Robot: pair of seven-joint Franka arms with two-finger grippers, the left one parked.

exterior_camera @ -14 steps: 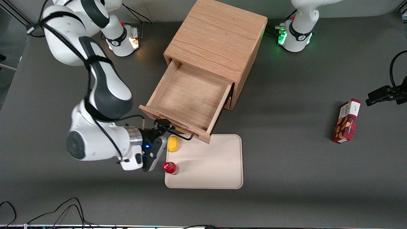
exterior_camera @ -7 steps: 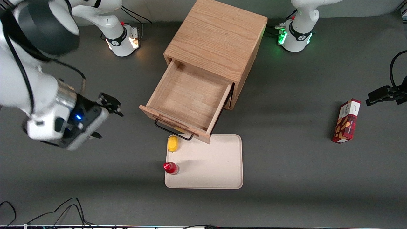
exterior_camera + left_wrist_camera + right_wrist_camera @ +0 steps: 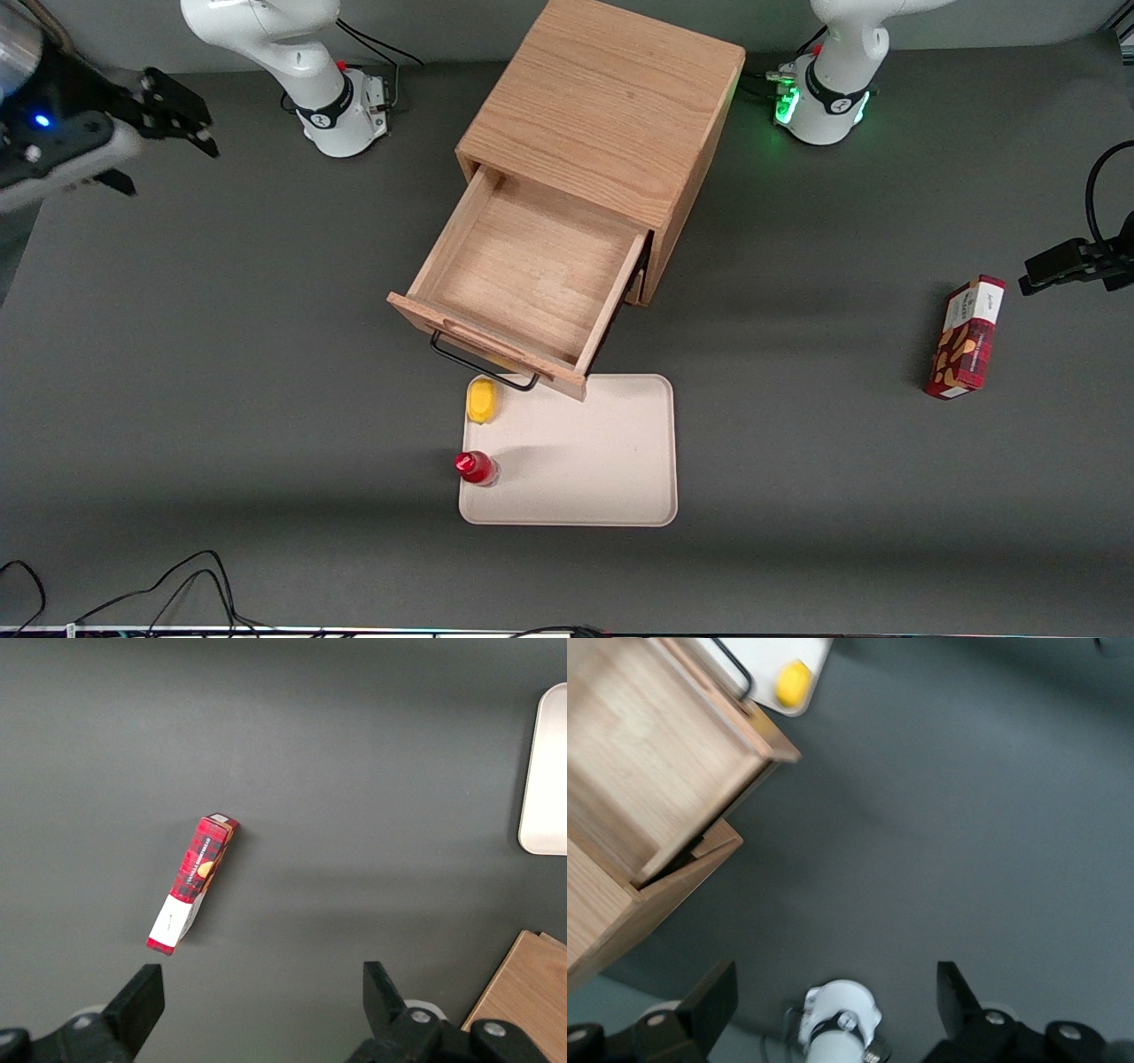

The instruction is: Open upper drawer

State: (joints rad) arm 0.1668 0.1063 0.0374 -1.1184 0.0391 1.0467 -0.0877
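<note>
Toward working arm's end, tool (image 3: pixel 159 124) spread, empty, well apart from pulled-out upper drawer (image 3: pixel 523 275).

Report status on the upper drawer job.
Gripper open, empty, raised toward the working arm's end of the table. Upper drawer pulled well out, handle free. Nothing in the way.

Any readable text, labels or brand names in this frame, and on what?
Red plaid box: has printing on its white end and side, too small to read.
Cabinet, upper drawer, tray: no text.
Gripper, high toward the working arm's end, open: no markings readable.
</note>
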